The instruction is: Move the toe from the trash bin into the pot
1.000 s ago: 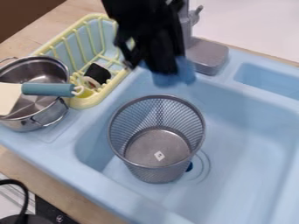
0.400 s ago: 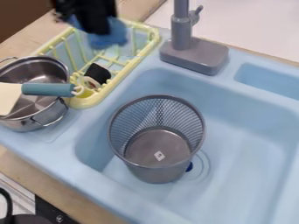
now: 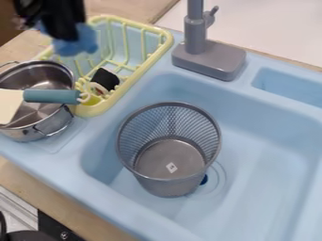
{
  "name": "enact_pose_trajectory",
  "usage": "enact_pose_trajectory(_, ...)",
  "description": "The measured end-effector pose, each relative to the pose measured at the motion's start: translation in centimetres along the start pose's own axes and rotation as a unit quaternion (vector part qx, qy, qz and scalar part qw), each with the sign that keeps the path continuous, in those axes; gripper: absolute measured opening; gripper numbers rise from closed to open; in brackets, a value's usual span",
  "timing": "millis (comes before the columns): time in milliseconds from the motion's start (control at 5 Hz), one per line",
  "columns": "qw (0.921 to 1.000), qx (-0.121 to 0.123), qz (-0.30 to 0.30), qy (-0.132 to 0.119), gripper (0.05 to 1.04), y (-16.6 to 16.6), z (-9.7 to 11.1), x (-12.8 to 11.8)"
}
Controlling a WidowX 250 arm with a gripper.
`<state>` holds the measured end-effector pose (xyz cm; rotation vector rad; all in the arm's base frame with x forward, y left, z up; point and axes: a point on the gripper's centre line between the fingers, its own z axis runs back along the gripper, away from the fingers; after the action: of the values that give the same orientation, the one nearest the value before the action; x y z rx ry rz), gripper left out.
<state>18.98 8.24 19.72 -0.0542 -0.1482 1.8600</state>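
Pale wooden counter [image 3: 119,8] is bordering the light-blue sink [image 3: 270,136] in the camera view, and the grey tap [image 3: 196,35] is standing close to twelve o'clock. I, the gripper [image 3: 65,34], am hanging at eleven o'clock, above the far edge of the yellow rack [image 3: 94,111]. My jaws are closing upon a blue thing [image 3: 78,44], which I am taking for the toe; how wide they are standing, I cannot tell exactly. Its lower part is showing below my tips. The mesh bin [image 3: 168,188] is standing upright in the sink, near the centre. The metal pot [image 3: 25,134] is waiting toward nine o'clock, with a spatula [image 3: 50,96] lying across it. I am judging the toe light and soft, not fragile, so a firm pinch through its thick middle is suiting best.
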Motion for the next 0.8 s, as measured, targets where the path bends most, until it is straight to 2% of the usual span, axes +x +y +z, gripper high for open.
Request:
enact_pose_trajectory(200,0.9998,0.009,0.009,-0.014,0.118,0.9,-0.5,1.3)
enact_pose_trajectory(400,0.9993,0.017,0.021,-0.024,0.118,1.7,-1.7,2.3)
enact_pose_trajectory(600,0.9992,0.003,0.031,-0.027,0.118,1.5,-1.9,2.7)
enact_pose_trajectory(800,0.9988,-0.003,0.046,-0.018,0.118,1.4,-2.0,3.1)
